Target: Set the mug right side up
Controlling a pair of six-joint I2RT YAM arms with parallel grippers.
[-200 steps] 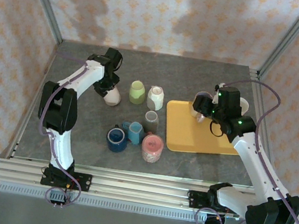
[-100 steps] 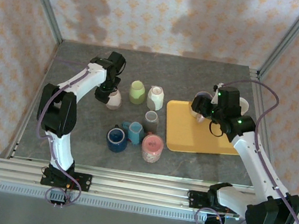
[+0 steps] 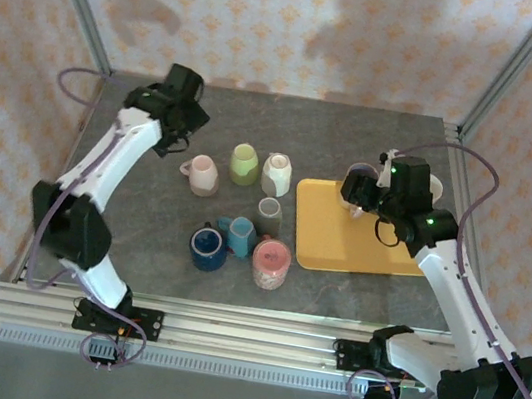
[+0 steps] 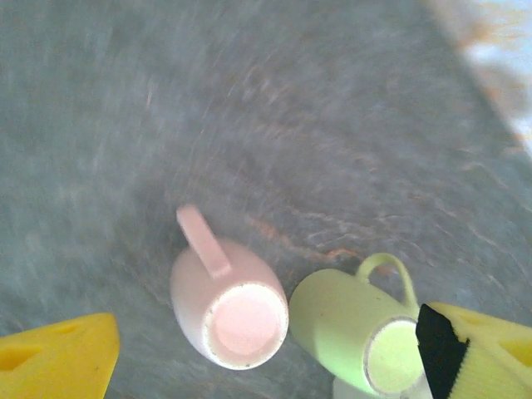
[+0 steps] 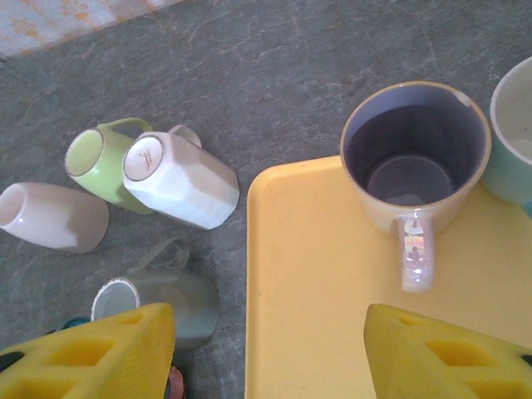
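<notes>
A pale pink mug (image 4: 229,312) stands base up on the grey table, its handle toward the back left; it is also in the top view (image 3: 201,175). My left gripper (image 4: 270,370) hangs open above it, yellow fingertips (image 4: 54,357) wide on either side and touching nothing. From above, the left gripper (image 3: 179,137) sits behind and left of that mug. My right gripper (image 5: 270,357) is open over the yellow tray (image 5: 316,274), holding nothing. A cream mug with a purple inside (image 5: 414,158) stands upright on the tray just beyond its fingers.
Base up beside the pink mug stand a green mug (image 3: 243,164), a white faceted mug (image 3: 277,173) and a grey mug (image 3: 270,212). Nearer the front are a blue mug (image 3: 208,248), a teal mug (image 3: 238,234) and a pink speckled mug (image 3: 271,263). A pale mug (image 3: 434,191) sits at the tray's far right.
My left gripper opened, let go of the pale pink mug and drew back toward the far left. The mug now stands alone, base up. The right arm barely moved.
</notes>
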